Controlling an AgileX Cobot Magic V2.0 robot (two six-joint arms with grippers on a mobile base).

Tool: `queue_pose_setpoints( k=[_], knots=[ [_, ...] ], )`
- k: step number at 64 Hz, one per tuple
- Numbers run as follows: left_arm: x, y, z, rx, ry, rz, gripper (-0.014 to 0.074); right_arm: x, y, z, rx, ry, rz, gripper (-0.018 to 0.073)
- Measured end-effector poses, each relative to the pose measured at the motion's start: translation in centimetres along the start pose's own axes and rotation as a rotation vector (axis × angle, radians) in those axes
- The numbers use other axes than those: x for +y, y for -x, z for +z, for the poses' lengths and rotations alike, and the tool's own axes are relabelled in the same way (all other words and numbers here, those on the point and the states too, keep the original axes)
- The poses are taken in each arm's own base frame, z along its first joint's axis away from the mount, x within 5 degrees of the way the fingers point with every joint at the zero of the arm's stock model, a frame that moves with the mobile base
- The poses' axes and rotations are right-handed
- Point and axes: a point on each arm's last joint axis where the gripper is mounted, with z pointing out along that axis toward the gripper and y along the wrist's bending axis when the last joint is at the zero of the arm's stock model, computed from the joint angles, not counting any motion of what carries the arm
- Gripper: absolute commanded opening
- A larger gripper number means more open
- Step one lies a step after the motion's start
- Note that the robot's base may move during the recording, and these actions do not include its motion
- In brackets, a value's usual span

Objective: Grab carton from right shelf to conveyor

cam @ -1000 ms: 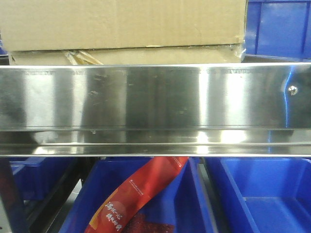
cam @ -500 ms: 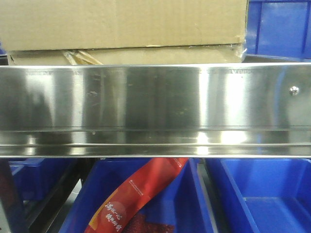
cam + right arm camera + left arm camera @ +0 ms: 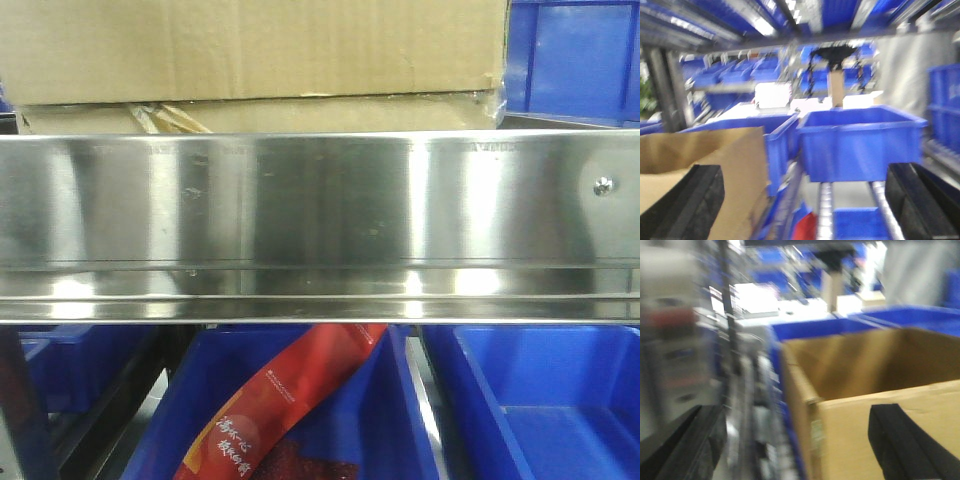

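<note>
Warehouse racking all around, crowded with blue bins and blurred in both wrist views. Up close in the front view: right shelf, with its mirror-like front rail spanning the full width and one small screw head near the right end. Resting on that shelf, just behind the rail: carton, tan and wide, with a curl of glossy tape at its lower right corner. More blue bins beside the carton and below the rail, one of the lower ones holding a red packet with printed characters.

Left claw: fingers wide apart, a near corner of the carton between them, one finger in front of the carton's outer face; contact impossible to tell through the blur. Carton's top open in this view.

Right claw: fingers likewise spread, clamped on nothing, carton's edge by one finger, a blue bin ahead.
</note>
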Motion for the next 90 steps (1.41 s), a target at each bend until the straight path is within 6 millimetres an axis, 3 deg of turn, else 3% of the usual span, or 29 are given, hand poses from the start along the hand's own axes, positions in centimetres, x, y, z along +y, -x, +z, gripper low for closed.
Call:
queue_pose_setpoints(
  k=[6, 15, 28, 38, 51, 67, 79, 83, 90],
  knots=[
    [-0.7, 1.9, 2.4, 0.064, -0.064, 0.003, 0.0486, 0.7, 2.5, 2.0, 0.043, 0.056, -0.002, 0.0549],
    [-2.0, 4.6, 7.0, 0.183, -0.133, 0.017, 0.0486, 2.6, 5.9, 6.6, 0.166, 0.181, -0.012, 0.0549],
    [-2.3, 6.6, 13.5, 0.335, -0.066, -0.022, 0.0486, 5.8, 7.8, 14.3, 0.434, 0.285, -0.094, 0.0549],
    [-1.8, 7.2, 17.6, 0.445, 0.055, -0.026, 0.0486, 7.0, 6.8, 21.1, 0.619, 0.249, -0.136, 0.0549],
    [-0.5, 5.5, 22.2, 0.56, 0.107, -0.08, 0.0486, 7.2, 4.8, 26.5, 0.732, 0.167, -0.162, 0.0549],
    [2.1, 2.3, 25.7, 0.661, 0.15, -0.158, 0.0486, 7.6, 0.8, 30.1, 0.835, 0.154, -0.162, 0.0549],
    [2.2, 0.7, 27.3, 0.706, 0.149, -0.166, 0.0482, 7.7, -1.0, 31.7, 0.858, 0.149, -0.163, 0.0542],
    [2.2, 0.4, 27.7, 0.714, 0.146, -0.168, 0.0468, 7.7, -1.6, 32.1, 0.87, 0.148, -0.164, 0.0499],
    [2.1, -0.2, 28.2, 0.733, 0.145, -0.169, 0.0336, 7.7, -2.4, 32.7, 0.887, 0.145, -0.163, 0.0285]
  ],
)
